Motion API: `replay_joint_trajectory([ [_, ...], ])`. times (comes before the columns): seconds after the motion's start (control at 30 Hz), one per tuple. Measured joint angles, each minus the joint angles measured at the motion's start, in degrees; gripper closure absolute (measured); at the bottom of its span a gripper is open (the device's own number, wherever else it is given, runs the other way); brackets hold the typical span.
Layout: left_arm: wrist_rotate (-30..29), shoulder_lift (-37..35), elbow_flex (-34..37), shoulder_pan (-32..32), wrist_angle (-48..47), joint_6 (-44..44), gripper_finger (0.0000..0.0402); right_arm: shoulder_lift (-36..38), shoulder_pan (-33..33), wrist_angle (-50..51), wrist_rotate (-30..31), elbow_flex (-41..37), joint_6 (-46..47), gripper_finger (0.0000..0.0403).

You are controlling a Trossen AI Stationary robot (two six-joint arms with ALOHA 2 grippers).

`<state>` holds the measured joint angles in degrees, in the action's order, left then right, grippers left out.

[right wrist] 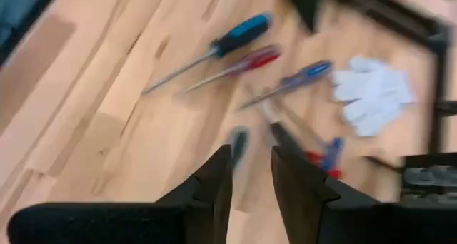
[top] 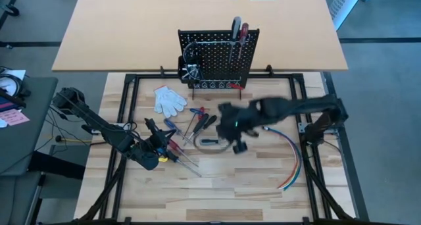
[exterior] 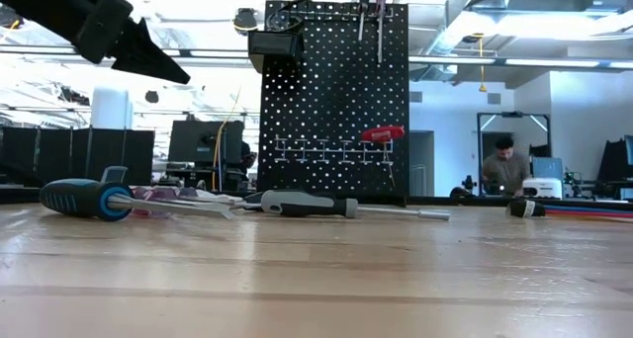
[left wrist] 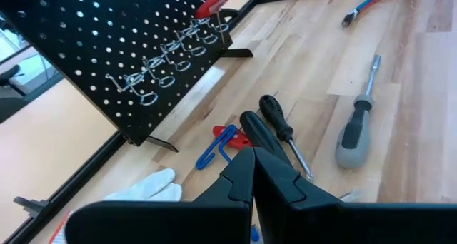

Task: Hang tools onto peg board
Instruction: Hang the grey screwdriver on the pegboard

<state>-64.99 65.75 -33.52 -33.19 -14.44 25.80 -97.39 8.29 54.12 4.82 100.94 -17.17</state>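
- The right gripper [top: 238, 145] is hovering over the middle of the table [top: 250, 185], its fingers [right wrist: 214, 176] standing slightly apart with nothing between them.
- Just beside it, toward the left arm, the grey-handled screwdriver [top: 209, 141] is lying flat on the wood; in the low view its shaft is pointing right [exterior: 307, 206].
- The right arm is reaching in from the table's right side, stretched high and blurred across the boards.
- The left gripper [top: 153, 129] is hanging above the left part of the table, its fingers [left wrist: 239, 180] pressed together on nothing.
- Around it the tools are lying scattered: a blue-handled screwdriver [exterior: 84, 198], two black-handled drivers [left wrist: 275, 123] and two T-handled hex keys, one blue and one red.
- The white gloves [top: 170, 100] are resting between those tools and the peg board [top: 217, 57].
- The peg board is standing upright at the table's far edge, with two tools already hanging at its top [top: 239, 33] and a red-handled tool [exterior: 383, 133] lower down.
- A bundle of coloured wires [top: 293, 162] is curving along the right side.
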Motion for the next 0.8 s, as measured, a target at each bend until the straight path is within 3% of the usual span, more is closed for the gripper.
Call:
replay_joint_trajectory([
  [0.1, 0.3, 0.0, 0.0, 0.0, 0.0, 0.0, 0.0402, 2.6, 1.0, -12.2, -5.3, -14.1, 1.1, 0.0295],
  [0.23, 0.5, 0.0, 0.0, -0.1, 0.0, 0.2, 0.0402, 4.9, -1.4, -30.7, -14.4, -31.9, 9.3, 0.0295],
  [0.4, 0.6, 0.0, 0.0, -0.1, 0.0, 0.3, 0.0402, 5.2, -4.4, -43.7, -14.8, -45.6, 17.2, 0.0291],
  [0.6, 0.6, 0.0, 0.0, -0.1, 0.1, 0.3, 0.0402, -0.7, -5.6, -54.8, -15.4, -50.3, 15.2, 0.0234],
  [0.8, 0.6, 0.0, 0.0, -0.1, 0.3, 0.3, 0.0401, -6.2, -5.8, -58.9, -7.0, -47.9, 14.0, 0.0171],
])
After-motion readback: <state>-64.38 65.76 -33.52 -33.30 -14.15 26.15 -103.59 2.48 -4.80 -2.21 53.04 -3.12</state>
